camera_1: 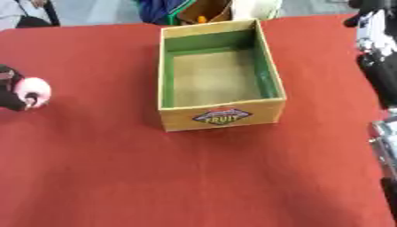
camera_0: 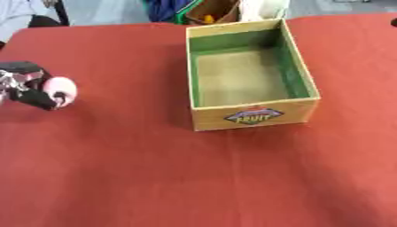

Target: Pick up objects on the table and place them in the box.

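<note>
At about nine o'clock on the red tablecloth (camera_0: pixel 155 177), the left hand (camera_0: pixel 27 86) has its dark fingers curled round a pale pink rounded object (camera_0: pixel 60 90), holding it well apart from the box. Toward one o'clock stands the wooden box (camera_0: pixel 252 116), green inside, its floor bare, a FRUIT label (camera_0: pixel 254 116) on its near wall. At three o'clock the right arm (camera_1: pixel 380 66) runs along the edge; whether its hand is open or closed cannot be told.
</note>
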{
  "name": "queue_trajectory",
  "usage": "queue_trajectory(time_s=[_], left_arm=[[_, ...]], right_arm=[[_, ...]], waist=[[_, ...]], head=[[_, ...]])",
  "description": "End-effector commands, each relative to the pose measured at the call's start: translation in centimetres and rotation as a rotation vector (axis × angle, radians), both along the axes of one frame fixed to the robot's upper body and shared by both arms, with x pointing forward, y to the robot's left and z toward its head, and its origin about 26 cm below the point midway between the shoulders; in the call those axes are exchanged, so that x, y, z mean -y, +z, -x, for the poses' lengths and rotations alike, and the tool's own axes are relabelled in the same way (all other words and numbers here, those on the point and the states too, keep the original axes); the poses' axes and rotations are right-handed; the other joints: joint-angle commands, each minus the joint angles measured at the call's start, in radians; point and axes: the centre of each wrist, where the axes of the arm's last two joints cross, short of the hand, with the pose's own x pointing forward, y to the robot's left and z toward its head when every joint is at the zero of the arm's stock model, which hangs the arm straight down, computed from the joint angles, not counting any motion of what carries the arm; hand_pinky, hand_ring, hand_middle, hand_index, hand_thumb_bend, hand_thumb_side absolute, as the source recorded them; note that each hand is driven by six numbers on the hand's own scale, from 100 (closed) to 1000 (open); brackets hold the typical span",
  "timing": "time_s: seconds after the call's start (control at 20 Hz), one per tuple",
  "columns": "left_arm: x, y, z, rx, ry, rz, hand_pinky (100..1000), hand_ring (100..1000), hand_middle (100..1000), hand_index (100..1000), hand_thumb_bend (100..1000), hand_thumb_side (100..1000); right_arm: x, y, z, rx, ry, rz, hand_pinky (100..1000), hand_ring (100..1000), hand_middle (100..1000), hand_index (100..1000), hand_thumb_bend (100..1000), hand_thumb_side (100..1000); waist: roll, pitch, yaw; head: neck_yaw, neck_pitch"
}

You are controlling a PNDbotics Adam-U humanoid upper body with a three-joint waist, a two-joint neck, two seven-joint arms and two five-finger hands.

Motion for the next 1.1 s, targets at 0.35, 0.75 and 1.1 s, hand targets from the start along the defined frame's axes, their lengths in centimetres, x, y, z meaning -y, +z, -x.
queue_trajectory(time_s=[0.35, 0.75, 1.1], left_arm=[[1.9, 6.3, 2.1, 0.309, -0.047, -0.017, 330, 450, 406, 544, 100, 538], [6.0, 9.1, 2.8, 0.549, -0.108, -0.032, 314, 425, 380, 519, 100, 525], [11.6, 10.6, 3.0, 0.695, -0.232, -0.011, 313, 414, 364, 500, 100, 489]], right_arm=[[0.3, 1.0, 0.4, 0.034, -0.003, 0.016, 532, 640, 561, 785, 100, 442], [0.2, 1.2, 0.3, 0.04, 0.005, 0.016, 533, 640, 562, 786, 100, 443], [-0.1, 1.4, 0.3, 0.051, 0.02, 0.01, 534, 641, 564, 786, 100, 442]], waist=[[-0.002, -0.021, 0.002], [-0.001, -0.027, -0.006], [-0.005, -0.028, -0.022]], head=[[-0.005, 0.007], [-0.002, 0.012], [-0.008, 0.018]])
